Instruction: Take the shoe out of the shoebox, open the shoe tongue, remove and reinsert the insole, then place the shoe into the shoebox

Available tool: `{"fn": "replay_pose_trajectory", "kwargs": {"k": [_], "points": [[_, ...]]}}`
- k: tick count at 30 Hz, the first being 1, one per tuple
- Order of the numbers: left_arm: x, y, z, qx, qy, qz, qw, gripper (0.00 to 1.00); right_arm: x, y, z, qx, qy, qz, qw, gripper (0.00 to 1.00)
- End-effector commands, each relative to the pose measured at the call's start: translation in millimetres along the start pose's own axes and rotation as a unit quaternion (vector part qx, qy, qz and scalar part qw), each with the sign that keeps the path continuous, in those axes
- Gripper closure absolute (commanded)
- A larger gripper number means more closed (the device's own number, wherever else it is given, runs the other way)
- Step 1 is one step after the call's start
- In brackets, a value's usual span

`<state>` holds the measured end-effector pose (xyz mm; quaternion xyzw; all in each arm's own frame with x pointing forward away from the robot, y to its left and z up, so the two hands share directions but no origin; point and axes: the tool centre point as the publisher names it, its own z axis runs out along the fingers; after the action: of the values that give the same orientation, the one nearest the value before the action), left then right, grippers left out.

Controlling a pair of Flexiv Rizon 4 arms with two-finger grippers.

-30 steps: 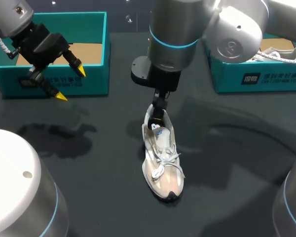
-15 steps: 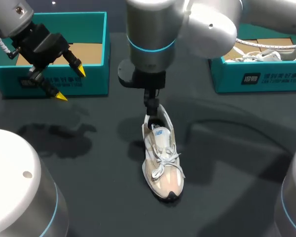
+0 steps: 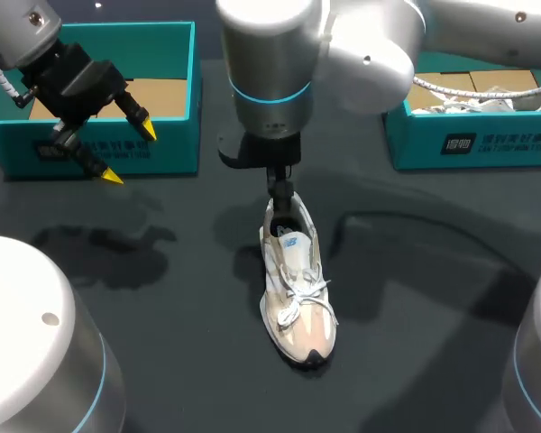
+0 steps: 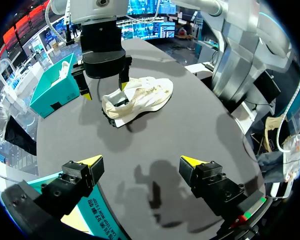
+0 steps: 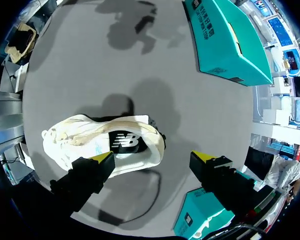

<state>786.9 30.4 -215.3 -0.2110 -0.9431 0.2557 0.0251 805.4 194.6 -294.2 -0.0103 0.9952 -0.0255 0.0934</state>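
A white lace-up shoe (image 3: pixel 298 289) lies on the dark table near the middle, its toe toward the front edge. My right arm reaches past the middle, and its gripper (image 3: pixel 283 200) hangs open just over the shoe's heel opening. In the right wrist view the shoe (image 5: pixel 105 142) stands on its sole under the open right gripper (image 5: pixel 152 157), the heel between the fingers and one finger over the shoe's side. My left gripper (image 3: pixel 119 149) hovers open and holds nothing in front of the left teal shoebox (image 3: pixel 176 54). The left wrist view shows the shoe (image 4: pixel 145 95) far ahead of the left gripper (image 4: pixel 141 162).
The left teal shoebox holds only a cardboard liner. A second teal shoebox (image 3: pixel 469 140) at the back right holds another white shoe (image 3: pixel 491 95). My arms' pale bases (image 3: pixel 36 352) fill the front corners.
My right arm has swung leftward over the table while its open gripper stayed just above the shoe's heel. The shoe and the left arm have kept still.
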Motion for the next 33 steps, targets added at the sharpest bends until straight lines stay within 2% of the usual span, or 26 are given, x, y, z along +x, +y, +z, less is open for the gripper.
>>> {"fn": "replay_pose_trajectory", "kwargs": {"k": [1, 26, 33], "points": [[0.7, 0.1, -0.1, -0.001, 0.000, 0.000, 1.000, 0.00, -2.3, -4.6, 13.2, -0.006, 0.005, -0.006, 1.000, 0.00], [0.7, 0.1, -0.1, -0.001, 0.000, 0.000, 1.000, 0.00, -12.4, 3.3, 58.8, -0.021, 0.033, -0.018, 0.999, 0.00], [0.7, 0.1, -0.1, -0.001, 0.000, 0.000, 1.000, 0.00, -15.1, 3.9, 70.8, -0.025, 0.046, -0.020, 0.998, 0.06]]}}
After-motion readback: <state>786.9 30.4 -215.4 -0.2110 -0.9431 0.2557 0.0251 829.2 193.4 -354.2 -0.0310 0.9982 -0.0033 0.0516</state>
